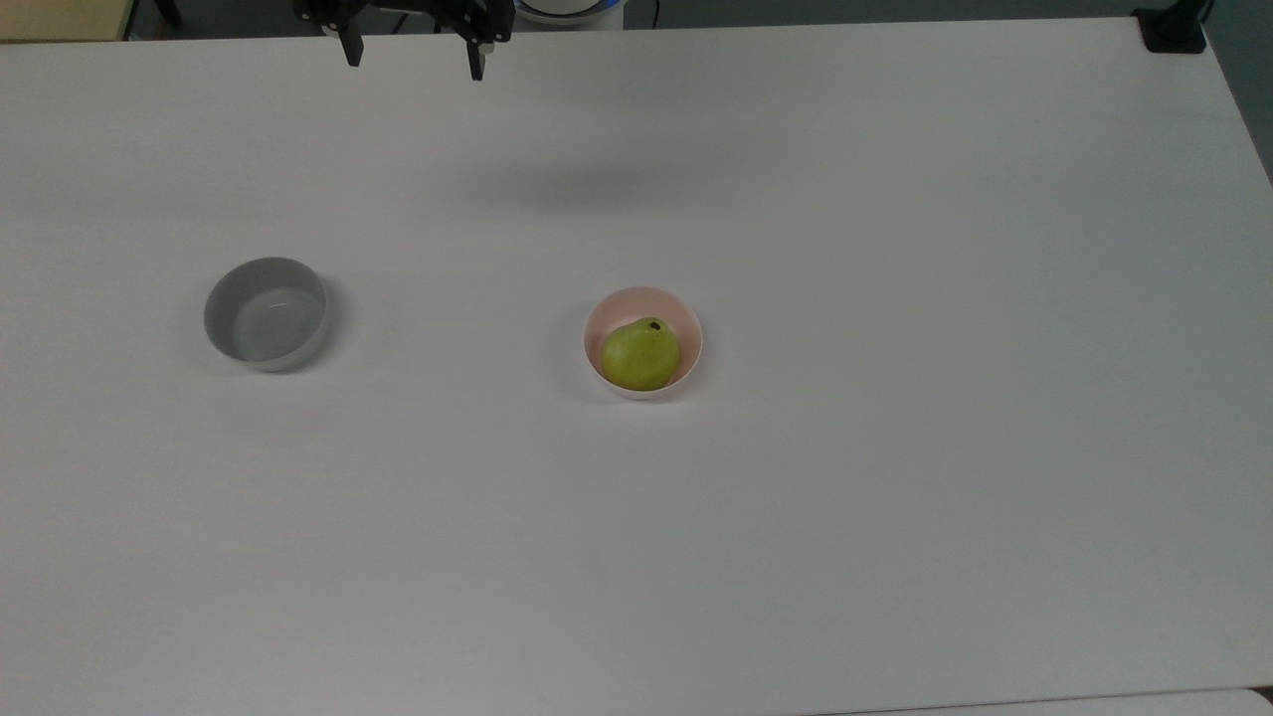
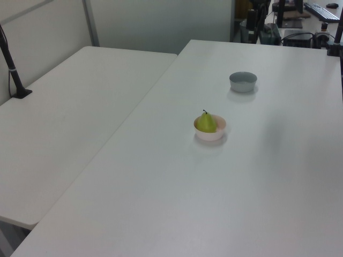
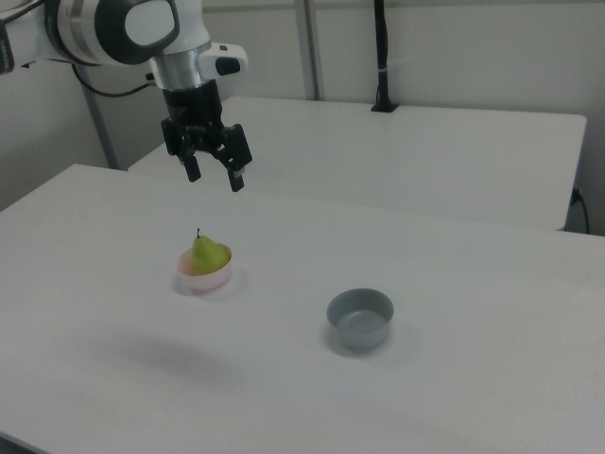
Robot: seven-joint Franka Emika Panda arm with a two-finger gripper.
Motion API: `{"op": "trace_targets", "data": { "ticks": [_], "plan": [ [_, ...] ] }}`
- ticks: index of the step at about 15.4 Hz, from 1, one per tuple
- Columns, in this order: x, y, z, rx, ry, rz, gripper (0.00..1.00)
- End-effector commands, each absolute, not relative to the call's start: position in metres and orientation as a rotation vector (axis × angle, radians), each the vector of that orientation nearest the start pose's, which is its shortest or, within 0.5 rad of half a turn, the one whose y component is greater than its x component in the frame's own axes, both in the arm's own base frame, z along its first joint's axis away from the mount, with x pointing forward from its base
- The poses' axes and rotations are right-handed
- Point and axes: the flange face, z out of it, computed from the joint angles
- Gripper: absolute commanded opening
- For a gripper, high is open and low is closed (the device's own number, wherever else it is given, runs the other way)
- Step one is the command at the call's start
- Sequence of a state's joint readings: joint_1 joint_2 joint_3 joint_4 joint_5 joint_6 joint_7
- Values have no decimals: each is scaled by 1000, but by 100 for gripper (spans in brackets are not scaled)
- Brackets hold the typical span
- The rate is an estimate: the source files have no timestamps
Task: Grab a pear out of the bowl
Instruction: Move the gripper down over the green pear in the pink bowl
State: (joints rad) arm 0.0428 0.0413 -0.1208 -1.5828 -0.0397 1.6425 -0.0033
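I see the pear (image 1: 640,355) upright in the pink bowl (image 1: 688,328) mid-frame in the top view, stem up, easy to reach from above. My gripper (image 1: 413,60) hangs at the top edge, fingers wide and holding nothing, ready to straddle it.

Grey bowl (image 1: 266,313) sits upright on the white desk (image 1: 895,517), empty, well below the fingers (image 1: 351,50) and a bit to the top view's left of them. In the right view it's down and to the right view's right of the fingers.

Desk top is plain white, w/ a soft shadow patch just below the fingers in the top view.

A 2nd white desk (image 3: 425,142) lies behind the fingers in the right view, butted against the first. A black post (image 3: 381,57) is clamped at its far edge.

Black clamp base (image 1: 1174,30) at the top view's upper right corner, far from the fingers.

Poss. a keyboard (image 2: 321,10) in the far clutter in the left view.
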Motion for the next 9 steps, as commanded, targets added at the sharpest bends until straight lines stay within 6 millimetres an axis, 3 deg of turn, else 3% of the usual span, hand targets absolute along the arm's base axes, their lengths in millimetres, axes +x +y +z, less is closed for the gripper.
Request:
{"op": "trace_targets", "data": {
  "ticks": [1,9],
  "plan": [
    [566,-45,604,-3170,85,-13,100],
    [568,-39,600,-3173,73,-10,100]
  ]
}}
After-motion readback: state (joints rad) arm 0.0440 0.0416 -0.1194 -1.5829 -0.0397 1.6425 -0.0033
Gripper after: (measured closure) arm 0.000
